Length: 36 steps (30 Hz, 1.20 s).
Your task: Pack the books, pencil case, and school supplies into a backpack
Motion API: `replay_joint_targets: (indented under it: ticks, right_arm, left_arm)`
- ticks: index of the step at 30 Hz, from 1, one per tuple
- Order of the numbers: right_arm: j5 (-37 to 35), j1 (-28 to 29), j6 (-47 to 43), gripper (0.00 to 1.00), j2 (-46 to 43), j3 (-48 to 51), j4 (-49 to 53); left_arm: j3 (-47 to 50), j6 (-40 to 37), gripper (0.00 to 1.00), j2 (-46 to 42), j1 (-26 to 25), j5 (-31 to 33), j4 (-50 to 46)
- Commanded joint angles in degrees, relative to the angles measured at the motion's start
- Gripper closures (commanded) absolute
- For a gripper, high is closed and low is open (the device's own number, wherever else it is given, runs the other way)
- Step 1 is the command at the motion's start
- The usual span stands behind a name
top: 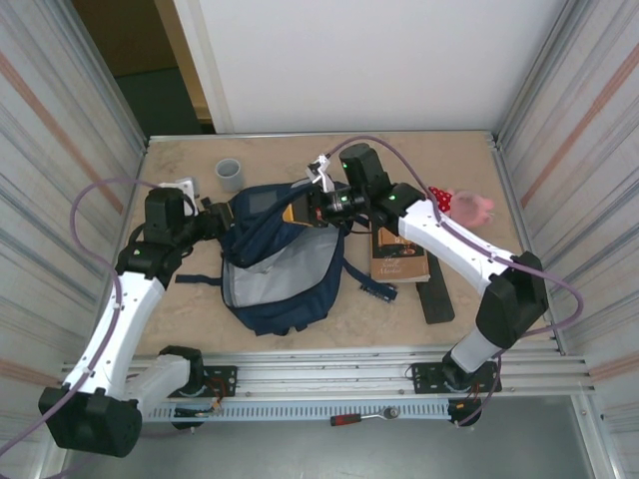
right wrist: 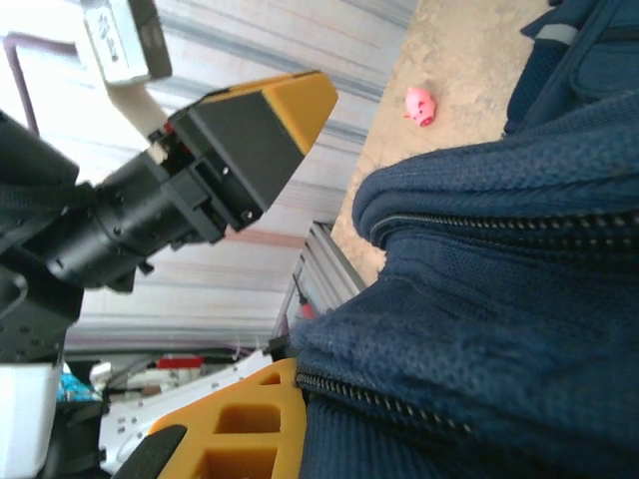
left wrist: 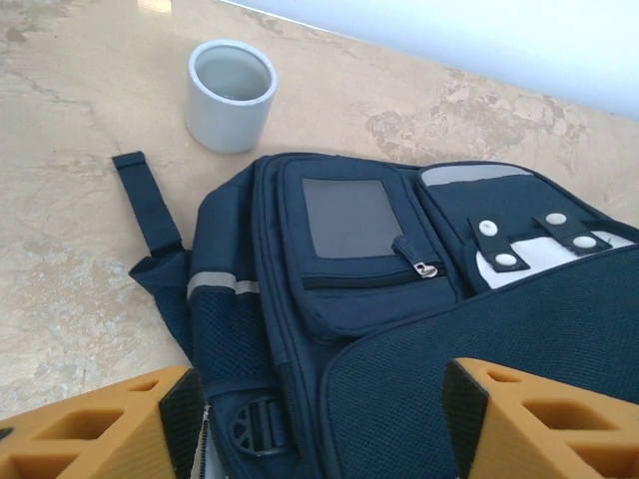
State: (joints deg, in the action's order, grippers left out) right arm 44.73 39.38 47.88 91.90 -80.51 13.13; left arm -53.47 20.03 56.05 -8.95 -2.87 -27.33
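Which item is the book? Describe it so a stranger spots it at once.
Start at the navy backpack in the middle of the table. Just to its right lies the book. Its brown, pictured cover sets it apart from the plain black oblong beside it.

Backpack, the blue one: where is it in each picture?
Top external: backpack in the middle of the picture.
Left wrist: lower right, below the grey cup.
Right wrist: right half, zipper close up.
Shared landmark: the beige table under it.
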Motion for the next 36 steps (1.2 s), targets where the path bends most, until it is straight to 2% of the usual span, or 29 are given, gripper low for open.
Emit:
replay_joint_targets:
  ticks: [1,4,10,14,15,18,22,26,28,31,34,36]
  right_arm:
    - [-2.69,0.49,4.12,1.0,1.56,1.27,-9.8]
    - [-4.15,1.28,5.07,1.0,3.61,2.14,-12.41]
    - [-9.47,0.76,5.36,1.0,4.02,5.77,-9.69]
    - [-11.61,0.84,7.41,0.7,1.56,9.76,-5.94]
    - [-12.1,0.92,8.0,0.66,0.67,10.91,-4.95]
    - [-14.99,1.81,8.94,0.58,-2.45,14.35,0.13]
    - [-17.06,2.59,10.18,0.54,-5.42,18.16,7.12]
    - [-17.03,2.25,10.23,0.52,-6.6,20.46,10.81]
    - [-16.12,1.86,10.04,0.52,-6.06,20.66,11.36]
    - [-14.71,1.78,9.78,0.51,-4.99,20.05,11.63]
    - [-15.18,1.39,8.87,0.5,-5.52,19.36,14.1]
    - [-15.76,0.77,7.74,0.47,-7.15,19.16,17.25]
  left_arm:
    - [-0.43,0.6,0.34,0.13,0.45,0.56,-0.32]
    - [-0.02,1.19,0.34,0.51,0.43,-0.23,-0.12]
    - [1.2,0.04,0.34,1.26,0.43,-4.11,1.11]
    - [2.64,-1.02,0.34,1.02,0.43,-4.59,1.55]
    - [2.94,-1.09,0.34,0.8,0.53,-4.59,1.58]
    - [3.83,-1.22,0.34,0.29,0.43,-5.36,1.96]
    - [5.15,-1.34,0.36,0.17,0.45,-10.93,3.25]
    - [8.41,4.63,0.41,1.36,-1.42,-14.67,6.63]
    - [11.91,9.1,0.43,3.1,-5.85,-15.53,12.19]
    - [13.52,12.55,0.44,8.73,-12.59,-10.35,14.8]
    - [16.36,18.38,0.46,15.21,-13.55,-8.24,17.74]
    - [17.06,20.29,0.47,18.67,-13.13,-6.28,16.47]
